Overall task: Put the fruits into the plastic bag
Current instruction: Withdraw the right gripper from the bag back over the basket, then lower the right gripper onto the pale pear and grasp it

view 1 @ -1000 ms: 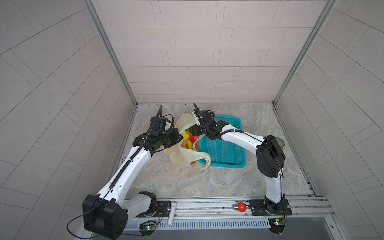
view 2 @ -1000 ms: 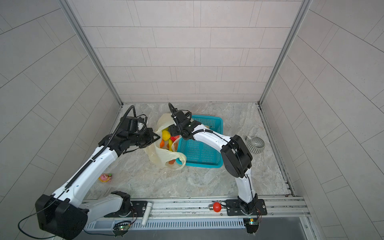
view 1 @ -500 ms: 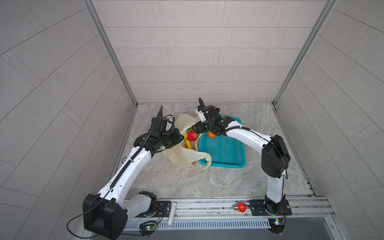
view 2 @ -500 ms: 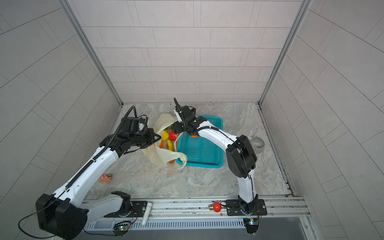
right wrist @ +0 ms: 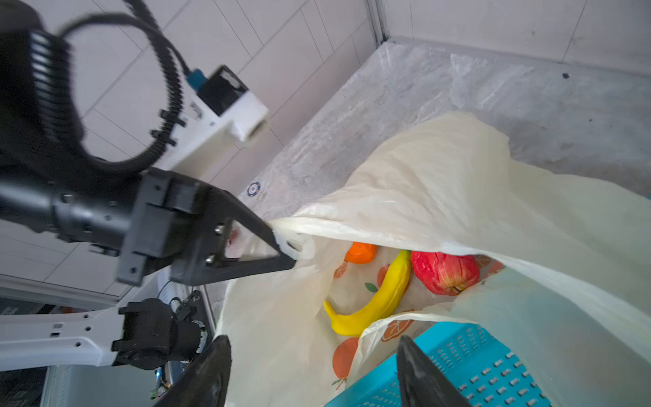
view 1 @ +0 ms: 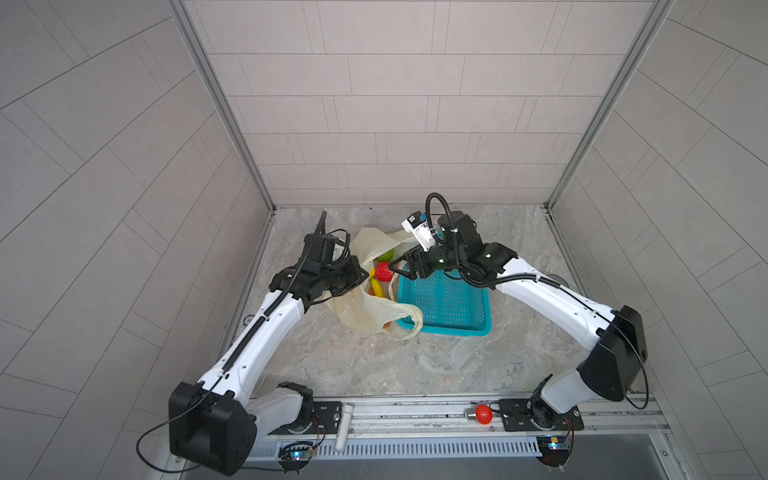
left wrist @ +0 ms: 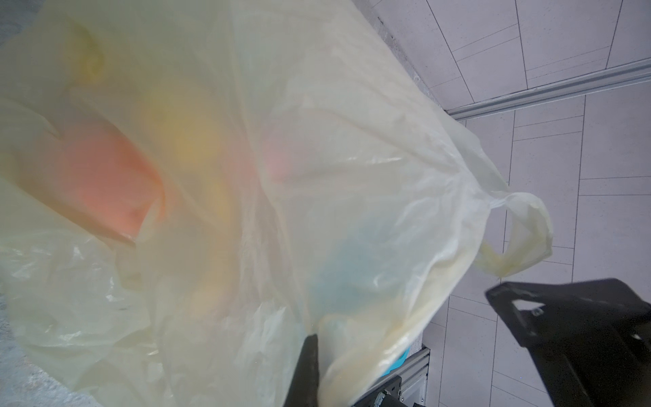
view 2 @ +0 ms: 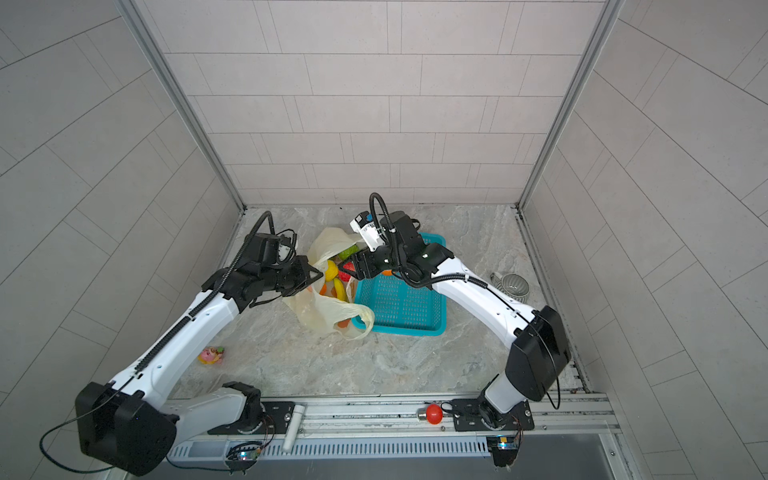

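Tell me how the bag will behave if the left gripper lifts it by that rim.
Likely floppy: the bag is thin and crinkled, sagging away from where the left gripper pinches it. Probably bottom-heavy, with the banana and apple inside. They may roll together as the film deforms.

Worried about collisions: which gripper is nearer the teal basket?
Right. The right gripper hangs open over a far corner of the teal basket; the left gripper is across the plastic bag from it, shut on the bag's rim.
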Motion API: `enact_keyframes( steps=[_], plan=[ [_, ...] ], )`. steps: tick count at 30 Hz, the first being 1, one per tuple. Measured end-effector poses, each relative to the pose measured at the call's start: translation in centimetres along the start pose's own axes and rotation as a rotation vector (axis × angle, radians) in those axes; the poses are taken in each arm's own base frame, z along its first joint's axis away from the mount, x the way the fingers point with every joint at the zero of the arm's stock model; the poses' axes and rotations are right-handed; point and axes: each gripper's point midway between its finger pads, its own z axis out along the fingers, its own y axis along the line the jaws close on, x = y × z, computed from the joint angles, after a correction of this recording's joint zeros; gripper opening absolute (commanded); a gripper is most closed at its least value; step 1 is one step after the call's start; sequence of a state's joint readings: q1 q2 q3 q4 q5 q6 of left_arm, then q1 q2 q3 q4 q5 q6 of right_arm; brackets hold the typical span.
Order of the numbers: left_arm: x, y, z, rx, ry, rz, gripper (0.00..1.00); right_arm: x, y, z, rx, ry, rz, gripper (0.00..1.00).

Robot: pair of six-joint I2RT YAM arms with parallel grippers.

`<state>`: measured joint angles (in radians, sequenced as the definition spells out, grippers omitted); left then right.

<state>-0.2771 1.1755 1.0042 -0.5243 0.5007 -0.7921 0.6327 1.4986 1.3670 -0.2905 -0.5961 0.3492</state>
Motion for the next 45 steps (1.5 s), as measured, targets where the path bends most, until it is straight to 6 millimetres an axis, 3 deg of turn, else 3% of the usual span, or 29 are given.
enact_keyframes(
  steps=[2, 4, 8, 10, 12, 14, 18, 24, 33, 45],
  plan=[
    [0.1, 0.2, 0.1, -0.003, 0.003, -0.003, 0.00, -1.6, -0.4, -2.4, 0.003, -0.073, 0.017, 0.71],
    [0.2, 0.3, 0.2, -0.006, 0.006, -0.005, 0.00, -3.8, -2.1, -5.3, 0.044, -0.173, 0.045, 0.72],
    [0.2, 0.3, 0.2, -0.005, 0.006, -0.005, 0.00, -7.3, -8.8, -12.5, 0.263, -0.397, 0.155, 0.71],
    [0.2, 0.3, 0.2, -0.005, 0.005, -0.004, 0.00, -7.2, -12.2, -14.8, 0.373, -0.460, 0.228, 0.71],
    [0.2, 0.3, 0.2, -0.004, 0.005, -0.004, 0.00, -6.1, -15.6, -15.9, 0.474, -0.478, 0.313, 0.71],
    [0.2, 0.3, 0.2, -0.005, 0.005, -0.004, 0.00, -4.6, -18.0, -15.3, 0.530, -0.448, 0.377, 0.71],
    [0.2, 0.3, 0.2, -0.005, 0.005, -0.004, 0.00, -0.9, -21.6, -11.4, 0.565, -0.312, 0.480, 0.71],
    [0.2, 0.3, 0.2, -0.005, 0.004, -0.004, 0.00, 4.2, -23.5, -5.4, 0.587, -0.098, 0.550, 0.72],
    [0.2, 0.3, 0.2, -0.005, 0.005, -0.003, 0.00, 6.0, -24.9, -0.5, 0.614, -0.001, 0.598, 0.75],
    [0.2, 0.3, 0.2, -0.005, 0.004, -0.002, 0.00, 7.7, -28.2, 1.9, 0.694, 0.073, 0.695, 0.76]
  ],
)
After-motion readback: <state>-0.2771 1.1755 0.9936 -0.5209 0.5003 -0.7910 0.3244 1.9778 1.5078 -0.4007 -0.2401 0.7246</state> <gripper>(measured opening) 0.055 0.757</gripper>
